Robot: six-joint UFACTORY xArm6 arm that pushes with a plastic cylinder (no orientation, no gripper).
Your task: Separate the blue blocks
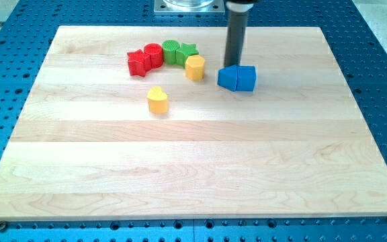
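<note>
Two blue blocks sit touching each other right of the board's upper middle: a blue triangular block (228,78) on the left and a blue cube-like block (246,78) on the right. My tip (233,65) stands just behind them, toward the view's top, at the seam between the two and touching or nearly touching their back edge. The dark rod (236,33) rises straight up out of the view's top.
A cluster lies to the left: a red star block (138,63), a red cylinder (153,54), a green cylinder (170,51), a green star block (188,52) and a yellow block (194,68). A yellow heart block (157,99) stands alone below them. The wooden board (193,168) rests on a blue perforated table.
</note>
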